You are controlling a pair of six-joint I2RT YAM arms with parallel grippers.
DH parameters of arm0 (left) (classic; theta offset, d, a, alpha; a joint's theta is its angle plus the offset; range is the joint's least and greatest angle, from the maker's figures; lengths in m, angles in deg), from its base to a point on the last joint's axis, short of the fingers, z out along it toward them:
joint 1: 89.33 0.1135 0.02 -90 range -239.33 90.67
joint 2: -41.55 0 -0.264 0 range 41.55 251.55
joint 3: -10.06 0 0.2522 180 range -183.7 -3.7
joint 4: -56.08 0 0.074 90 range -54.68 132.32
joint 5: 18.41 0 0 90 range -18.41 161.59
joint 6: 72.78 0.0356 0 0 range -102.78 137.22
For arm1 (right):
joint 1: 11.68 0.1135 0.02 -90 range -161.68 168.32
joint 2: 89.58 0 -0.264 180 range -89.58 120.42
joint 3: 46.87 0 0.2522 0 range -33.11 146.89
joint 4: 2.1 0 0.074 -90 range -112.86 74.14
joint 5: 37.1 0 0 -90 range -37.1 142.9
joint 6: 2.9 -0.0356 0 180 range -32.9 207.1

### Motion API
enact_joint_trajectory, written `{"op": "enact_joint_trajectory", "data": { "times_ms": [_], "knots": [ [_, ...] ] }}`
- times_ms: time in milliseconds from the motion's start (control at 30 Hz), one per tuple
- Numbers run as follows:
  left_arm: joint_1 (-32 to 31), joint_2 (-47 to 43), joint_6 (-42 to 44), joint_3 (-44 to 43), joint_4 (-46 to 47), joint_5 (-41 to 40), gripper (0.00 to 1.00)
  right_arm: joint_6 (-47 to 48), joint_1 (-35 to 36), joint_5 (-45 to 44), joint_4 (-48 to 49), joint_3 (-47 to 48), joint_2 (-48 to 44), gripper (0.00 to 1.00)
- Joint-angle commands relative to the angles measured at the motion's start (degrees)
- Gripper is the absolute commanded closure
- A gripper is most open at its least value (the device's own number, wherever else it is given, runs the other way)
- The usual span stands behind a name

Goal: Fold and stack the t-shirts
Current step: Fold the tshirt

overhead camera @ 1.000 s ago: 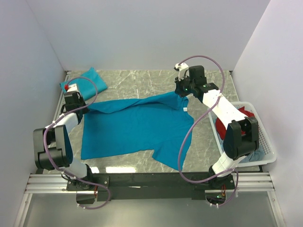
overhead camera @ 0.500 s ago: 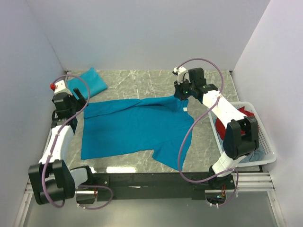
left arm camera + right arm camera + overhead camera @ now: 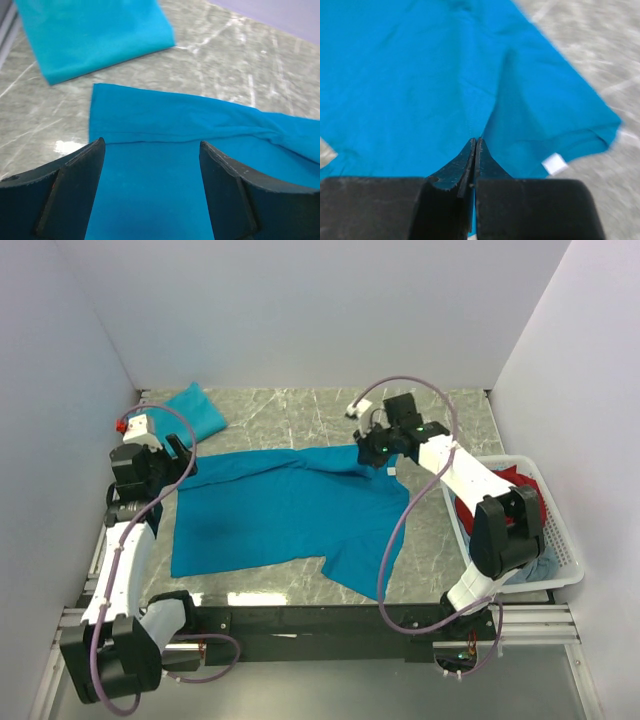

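A teal-blue t-shirt lies spread flat on the marble table. A second teal t-shirt, folded, lies at the back left and also shows in the left wrist view. My left gripper is open and empty, its jaws wide apart, high above the spread shirt's back left corner. My right gripper is shut on a raised ridge of the spread shirt near its back right edge. A small white neck label shows just beside it.
A white basket stands at the table's right edge with a red item and some cloth inside. White walls close in the left, back and right sides. A black rail runs along the near edge.
My right gripper has moved toward the near edge. My left arm has straightened out and its gripper has risen well above the shirt's back left corner.
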Motion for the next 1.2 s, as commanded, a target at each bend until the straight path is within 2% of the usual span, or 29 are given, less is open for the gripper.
{"op": "enact_joint_trajectory", "data": {
  "times_ms": [0,300,567,667,733,767,800,933,1033,1167],
  "knots": [
    [-1.8,-3.8,1.8,0.7,-1.9,3.0,0.19,4.0,3.6,1.7,-2.5,-1.5,-3.3,1.00],
    [-7.2,-8.7,4.0,2.5,-4.1,0.2,0.17,6.5,6.6,-1.0,-4.9,-2.2,-2.9,1.00],
    [-8.5,-9.0,4.6,2.3,-4.1,0.8,0.17,14.8,8.9,-1.4,-9.9,-5.3,-3.3,1.00],
    [-8.6,-9.0,4.6,2.3,-4.0,1.1,0.17,18.5,10.7,-1.6,-12.2,-7.2,-2.3,0.89],
    [-8.5,-8.9,4.6,2.3,-4.0,1.4,0.17,20.2,12.1,-2.7,-13.3,-8.7,-1.4,0.70],
    [-8.5,-8.7,4.6,2.3,-3.8,1.6,0.17,20.1,12.8,-2.6,-13.4,-8.4,-0.5,0.55],
    [-8.5,-8.6,4.6,2.2,-3.9,1.6,0.17,19.4,12.7,-1.9,-13.2,-7.8,0.0,0.50],
    [-8.6,-8.9,4.6,2.2,-3.9,1.6,0.17,13.0,8.7,2.5,-13.1,0.4,3.4,0.43],
    [-8.6,-9.0,4.6,2.3,-3.6,1.8,0.17,6.9,6.5,3.7,-12.9,9.0,9.5,0.43],
    [-8.6,-8.4,4.7,2.1,-3.4,2.6,0.17,-1.0,5.4,4.4,-14.6,22.4,22.1,0.43]
  ]
}}
